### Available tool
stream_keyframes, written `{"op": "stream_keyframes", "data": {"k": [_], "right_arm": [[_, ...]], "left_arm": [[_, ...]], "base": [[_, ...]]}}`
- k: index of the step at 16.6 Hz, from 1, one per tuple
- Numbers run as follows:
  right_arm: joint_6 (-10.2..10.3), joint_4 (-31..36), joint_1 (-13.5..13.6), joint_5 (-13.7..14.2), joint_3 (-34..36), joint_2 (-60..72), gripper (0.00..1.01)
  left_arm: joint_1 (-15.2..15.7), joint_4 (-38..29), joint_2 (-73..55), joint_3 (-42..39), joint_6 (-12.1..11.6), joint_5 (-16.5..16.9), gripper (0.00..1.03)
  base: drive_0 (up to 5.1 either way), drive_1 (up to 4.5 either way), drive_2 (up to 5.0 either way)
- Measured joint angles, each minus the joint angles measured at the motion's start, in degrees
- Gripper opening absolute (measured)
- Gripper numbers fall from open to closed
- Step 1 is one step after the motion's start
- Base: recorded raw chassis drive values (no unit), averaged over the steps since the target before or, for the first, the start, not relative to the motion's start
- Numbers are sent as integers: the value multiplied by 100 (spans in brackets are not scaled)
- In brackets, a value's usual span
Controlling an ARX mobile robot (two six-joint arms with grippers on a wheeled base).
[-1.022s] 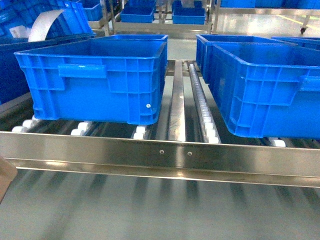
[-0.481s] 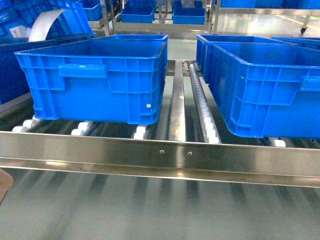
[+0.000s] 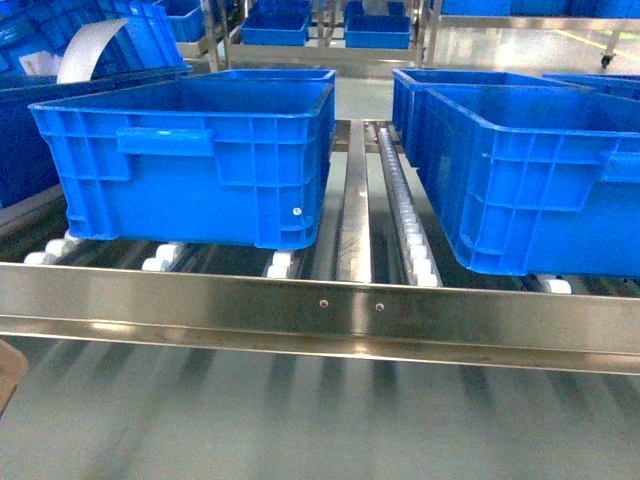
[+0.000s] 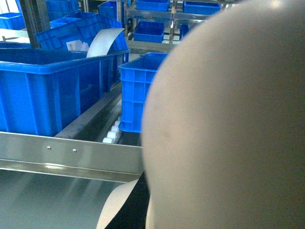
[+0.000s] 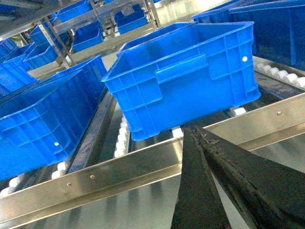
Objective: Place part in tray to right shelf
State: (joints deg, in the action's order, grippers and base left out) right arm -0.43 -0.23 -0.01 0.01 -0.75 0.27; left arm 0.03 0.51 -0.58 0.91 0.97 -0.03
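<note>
Far left of my head cam, a brownish-beige corner (image 3: pixel 8 368) pokes in at the bottom edge, below the rail; can't tell what it is. L wrist cam is mostly blocked by a big pale beige curved surface (image 4: pixel 228 124) right up against the lens, prob the part, w/ a thin pale strip (image 4: pixel 116 205) curling down at the bottom. Can't see the left gripper itself in any view, so no read on its claw or whether it has hold of anything.

Moving right: the right shelf fills my head view, shiny front rail (image 3: pixel 330 300) across the frame, white rollers (image 3: pixel 405 215) running back behind it. A large blue crate (image 3: pixel 195 160) sits on the rollers left of centre, a second blue crate (image 3: pixel 530 175) on the right, w/ a bare steel lane btwn them. More blue crates (image 3: pixel 275 25) on racks in the bkgd.

R wrist cam: right gripper (image 5: pixel 198 138) shows as two dark fingers (image 5: pixel 190 191) meeting at a point in front of the rail; they look pressed together at the tip, nothing visible btwn them. Same rail and a crate beyond.

The part: visible in L wrist cam.
</note>
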Motion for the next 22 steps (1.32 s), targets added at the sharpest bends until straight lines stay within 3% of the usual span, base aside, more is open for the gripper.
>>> {"op": "stream_keyframes", "data": {"k": [3, 7, 10, 22], "right_arm": [[0, -2, 0, 0, 0, 0, 29], [0, 0, 0, 0, 0, 0, 77], [0, 0, 0, 0, 0, 0, 100], [0, 0, 0, 0, 0, 0, 98]], "left_arm": [[0, 0, 0, 0, 0, 2, 15], [0, 0, 0, 0, 2, 2, 15], [0, 0, 0, 0, 0, 2, 15], [0, 0, 0, 0, 2, 2, 15]], "base": [[0, 0, 0], [0, 0, 0], [0, 0, 0], [0, 0, 0]]}}
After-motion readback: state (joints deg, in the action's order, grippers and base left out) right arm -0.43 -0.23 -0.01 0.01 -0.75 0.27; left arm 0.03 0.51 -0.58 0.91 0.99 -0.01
